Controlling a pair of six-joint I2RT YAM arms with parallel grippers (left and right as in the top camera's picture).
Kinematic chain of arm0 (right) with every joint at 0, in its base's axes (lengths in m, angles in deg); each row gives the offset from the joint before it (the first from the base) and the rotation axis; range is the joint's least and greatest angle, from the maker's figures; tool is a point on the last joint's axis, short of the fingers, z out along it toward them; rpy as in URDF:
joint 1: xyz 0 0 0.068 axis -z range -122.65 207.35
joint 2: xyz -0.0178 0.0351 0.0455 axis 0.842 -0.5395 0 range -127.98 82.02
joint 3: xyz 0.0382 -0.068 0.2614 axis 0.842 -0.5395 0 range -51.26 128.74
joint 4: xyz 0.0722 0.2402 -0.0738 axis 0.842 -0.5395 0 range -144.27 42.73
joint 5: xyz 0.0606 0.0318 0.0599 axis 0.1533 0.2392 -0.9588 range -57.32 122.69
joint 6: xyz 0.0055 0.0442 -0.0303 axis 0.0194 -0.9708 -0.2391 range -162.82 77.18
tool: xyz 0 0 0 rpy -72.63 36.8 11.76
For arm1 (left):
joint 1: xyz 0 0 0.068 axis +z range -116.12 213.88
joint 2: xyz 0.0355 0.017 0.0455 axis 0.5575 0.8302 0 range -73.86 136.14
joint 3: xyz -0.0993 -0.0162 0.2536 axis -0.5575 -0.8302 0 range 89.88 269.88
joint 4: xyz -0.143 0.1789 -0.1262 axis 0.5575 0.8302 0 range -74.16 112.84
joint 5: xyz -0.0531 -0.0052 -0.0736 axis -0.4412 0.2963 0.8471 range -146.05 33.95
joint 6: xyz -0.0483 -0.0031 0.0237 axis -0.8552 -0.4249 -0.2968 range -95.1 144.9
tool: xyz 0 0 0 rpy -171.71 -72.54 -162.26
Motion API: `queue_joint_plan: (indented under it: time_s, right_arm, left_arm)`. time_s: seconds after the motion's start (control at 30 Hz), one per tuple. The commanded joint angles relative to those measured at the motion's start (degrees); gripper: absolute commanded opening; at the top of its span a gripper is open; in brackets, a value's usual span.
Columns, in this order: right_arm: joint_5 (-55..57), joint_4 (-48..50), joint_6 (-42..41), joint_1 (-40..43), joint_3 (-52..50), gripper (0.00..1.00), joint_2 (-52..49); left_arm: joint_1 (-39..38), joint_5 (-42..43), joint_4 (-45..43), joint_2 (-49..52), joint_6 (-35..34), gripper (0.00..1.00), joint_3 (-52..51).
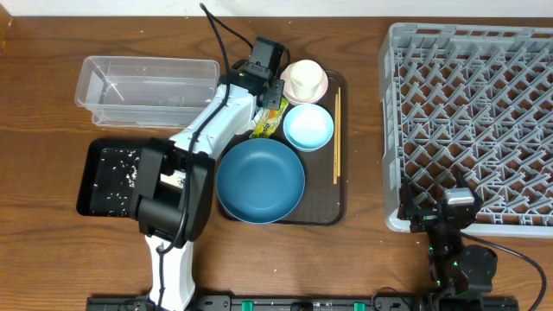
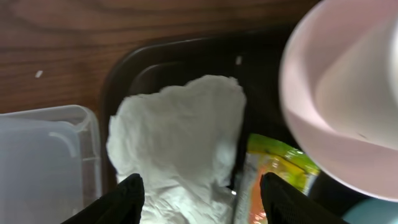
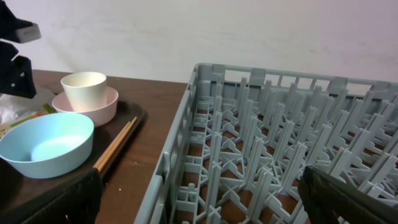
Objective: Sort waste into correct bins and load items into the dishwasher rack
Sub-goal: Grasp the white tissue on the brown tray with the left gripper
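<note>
Left wrist view shows you the crumpled white paper napkin (image 2: 180,137) lying in the far left corner of the brown serving tray (image 2: 118,87). Your left gripper (image 2: 202,202) stands spread around the napkin's near end. One finger (image 2: 127,199) is at its left edge and the other is clear of its right edge, so nothing is clamped. The small yellow-green snack wrapper (image 2: 273,168) lies on the tray just beside the napkin. Your right gripper (image 3: 199,205) hangs wide apart and empty, well right of the tray, over the grey plastic rack (image 3: 261,124).
</note>
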Motion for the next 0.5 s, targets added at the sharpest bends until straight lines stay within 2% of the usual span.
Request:
queue_joint_plan:
  time_s: [0.0, 0.47]
  right_arm:
    - [0.11, -0.2, 0.7, 0.31, -0.09, 0.99, 0.35]
    - [0.11, -0.2, 0.7, 0.31, -0.09, 0.99, 0.35]
  left_arm:
    - [0.28, -4.13, -0.44, 0.9, 0.74, 0.63, 1.22]
    - [1.03, -4.11, -0.76, 4.46, 0.46, 0.62, 1.22]
